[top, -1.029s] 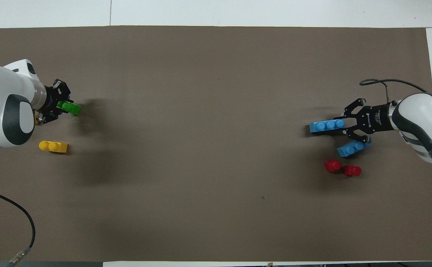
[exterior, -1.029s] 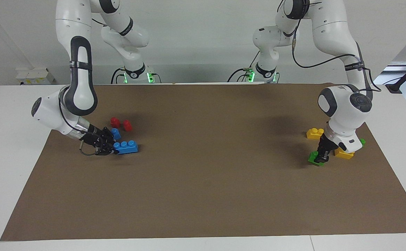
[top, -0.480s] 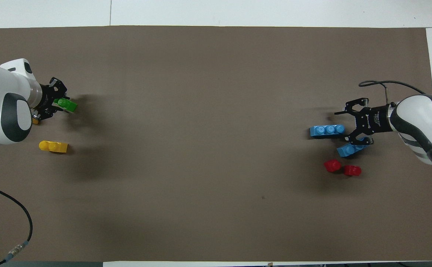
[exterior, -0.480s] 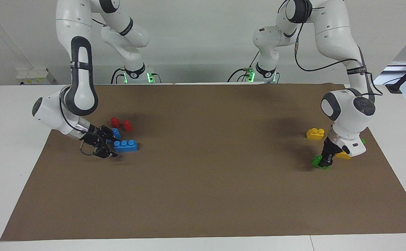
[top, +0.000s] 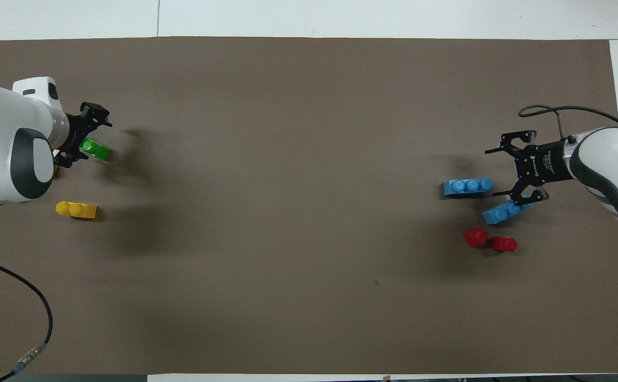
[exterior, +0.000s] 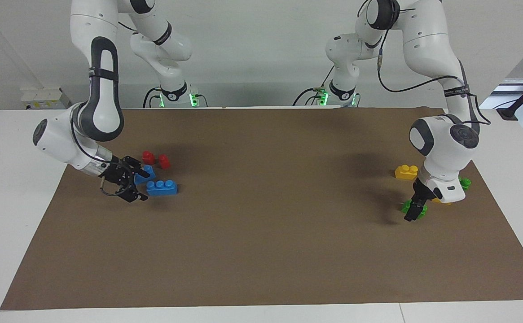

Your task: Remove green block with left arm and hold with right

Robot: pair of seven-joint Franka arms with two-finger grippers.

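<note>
Brown mat (white table) — white wall

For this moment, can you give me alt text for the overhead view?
The open left gripper is over a green block lying on the brown mat, with a yellow block nearer the robots. At the other end, the open right gripper sits beside two blue blocks and two red pieces.

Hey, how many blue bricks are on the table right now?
2. One blue brick lies on the mat toward the right arm's end; the other blue brick sits beside it, nearer to the robots. None appears hidden.
</note>
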